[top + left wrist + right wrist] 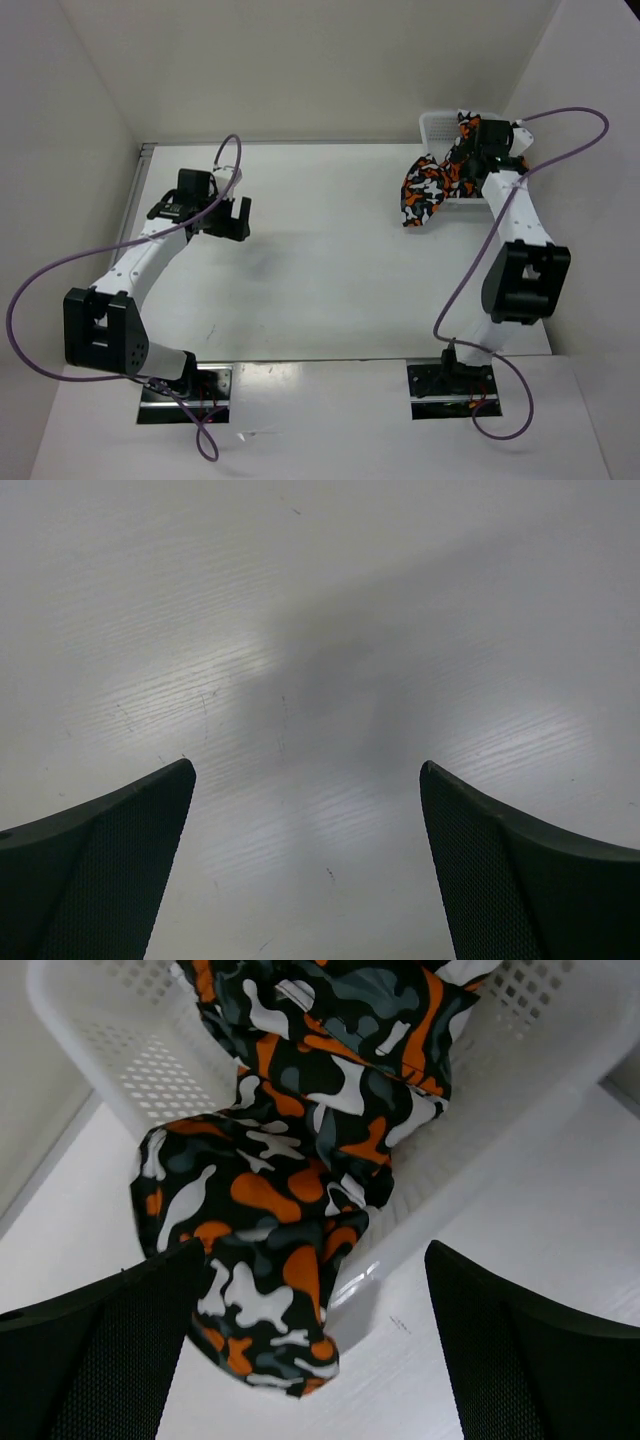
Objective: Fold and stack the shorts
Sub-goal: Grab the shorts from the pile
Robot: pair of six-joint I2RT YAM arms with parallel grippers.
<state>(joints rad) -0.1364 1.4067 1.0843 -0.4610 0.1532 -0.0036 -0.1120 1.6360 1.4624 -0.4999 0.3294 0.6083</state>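
Left hand (307,770) hangs over the bench (330,260), fingers spread wide. Farther off, right hand (310,1250) hovers with fingers apart, gripping nothing, above the shorts (290,1190), which spill from the white mesh basket (120,1060) over its rim onto the bench

**Twin white arms, black joints, purple cables**

The left arm (140,255) and right arm (515,215) match: slim white links dotted with small dark screw holes, joined by chunky black housings (98,330). The largest housing is a boxy block with rounded corners midway along each arm. Each base sits on a dark metal plate (185,393) with thin red wires (480,402) beside it. A purple cable (25,300) runs in loose loops along each arm. The wrist heads (205,205) are black and angular. The jaws are matte black; their fingers (100,870) are broad, taper to a curved tip and carry a fine dotted texture on the inner faces
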